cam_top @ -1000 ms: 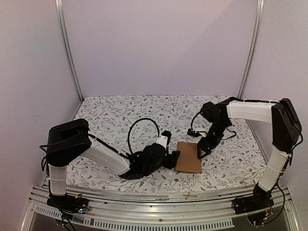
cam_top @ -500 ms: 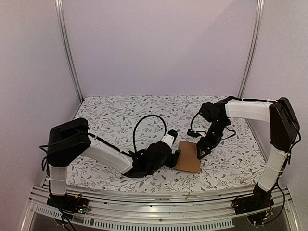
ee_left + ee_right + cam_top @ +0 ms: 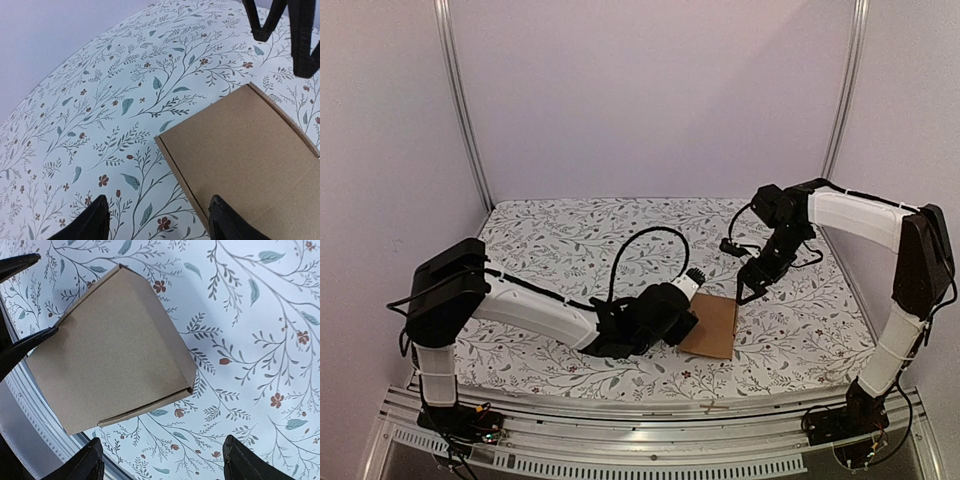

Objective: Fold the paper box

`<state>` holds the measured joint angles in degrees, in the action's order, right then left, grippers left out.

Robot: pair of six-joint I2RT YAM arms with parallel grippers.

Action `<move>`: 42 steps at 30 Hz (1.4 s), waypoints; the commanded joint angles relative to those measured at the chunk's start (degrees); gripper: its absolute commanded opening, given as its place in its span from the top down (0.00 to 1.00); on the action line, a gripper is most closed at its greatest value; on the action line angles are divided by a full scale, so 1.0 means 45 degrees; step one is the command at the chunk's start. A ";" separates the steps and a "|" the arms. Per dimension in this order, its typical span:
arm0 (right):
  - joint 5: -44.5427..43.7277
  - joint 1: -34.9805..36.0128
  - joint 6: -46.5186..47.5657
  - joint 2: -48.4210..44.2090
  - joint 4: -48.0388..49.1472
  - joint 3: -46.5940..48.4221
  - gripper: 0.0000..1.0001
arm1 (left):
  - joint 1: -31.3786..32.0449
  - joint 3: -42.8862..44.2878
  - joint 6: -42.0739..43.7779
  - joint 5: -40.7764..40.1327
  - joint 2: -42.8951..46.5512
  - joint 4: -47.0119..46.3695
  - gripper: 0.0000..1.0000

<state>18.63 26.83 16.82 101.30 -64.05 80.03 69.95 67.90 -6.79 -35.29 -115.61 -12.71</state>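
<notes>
The paper box [image 3: 712, 326], plain matte brown corrugated cardboard folded flat into a squarish shape with crisp creased edges, is lying on the leaf-and-flower printed cloth [image 3: 560, 240]. The left gripper [image 3: 159, 215] is straddling the box's left edge with black fingers spread wide and gripping nothing, while the right gripper [image 3: 164, 450] is hanging beyond the box's far right corner, equally wide and empty. Compared with a second ago, the right gripper is sitting higher and farther from the box, and the left is slightly higher too.
</notes>
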 commanded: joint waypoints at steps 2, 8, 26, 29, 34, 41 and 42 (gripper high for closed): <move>0.0440 -0.0166 0.1285 -0.0738 -0.0044 0.0845 0.19 | -0.0115 -0.0246 0.0350 0.0706 0.2095 0.0219 0.30; 0.0133 0.0344 0.2021 0.0231 0.0873 0.1491 0.19 | -0.0193 -0.1718 -0.2181 0.1380 0.3777 0.0583 0.31; -0.0294 0.1250 0.1767 0.2604 0.1343 0.1894 0.62 | 0.0705 -0.6216 -0.4904 0.1099 0.7073 0.0973 0.36; -0.0219 0.1247 0.1661 0.2837 0.1348 0.1936 0.65 | 0.0741 -0.6219 -0.4842 0.1061 0.7134 0.1066 0.36; -0.0217 0.1231 0.1614 0.3174 0.1324 0.1894 0.68 | 0.0929 -0.6196 -0.4466 0.1505 0.7163 0.0938 0.36; 0.0576 0.0643 0.1403 0.4050 0.1090 0.2291 0.83 | 0.1399 -0.6192 -0.3786 0.1482 0.7265 0.0814 0.36; 0.0724 0.0515 0.1368 0.4208 0.1050 0.2352 0.83 | 0.1434 -0.6274 -0.3744 0.1441 0.7314 0.0633 0.36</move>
<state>20.29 31.29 24.05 115.52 -58.98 89.84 74.78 40.71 -25.71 -28.32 -84.20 -9.10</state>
